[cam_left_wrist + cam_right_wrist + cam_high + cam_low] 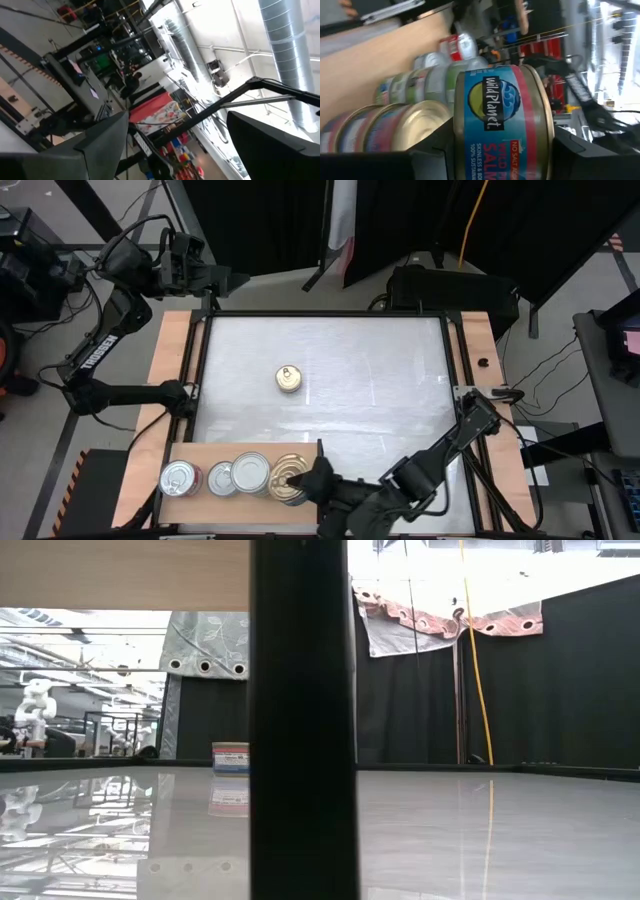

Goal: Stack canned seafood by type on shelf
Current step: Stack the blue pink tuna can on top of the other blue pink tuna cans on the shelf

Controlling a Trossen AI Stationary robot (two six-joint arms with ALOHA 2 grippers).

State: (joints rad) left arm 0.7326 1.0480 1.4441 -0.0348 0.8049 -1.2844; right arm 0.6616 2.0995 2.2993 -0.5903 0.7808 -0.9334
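Right claw (312,480), clamped on the gold-lidded salmon tin (289,476) at the shelf's (195,451) three-o'clock end, should seat it squarely before opening.

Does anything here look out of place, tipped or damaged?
One gold-lidded can sits alone mid-table, apart from the stacks on the shelf; it looks upright and undamaged. The right gripper is at the gold-lidded stack, around a blue-labelled salmon can. The left gripper waits open beyond the table's far edge. Nothing looks spilled.
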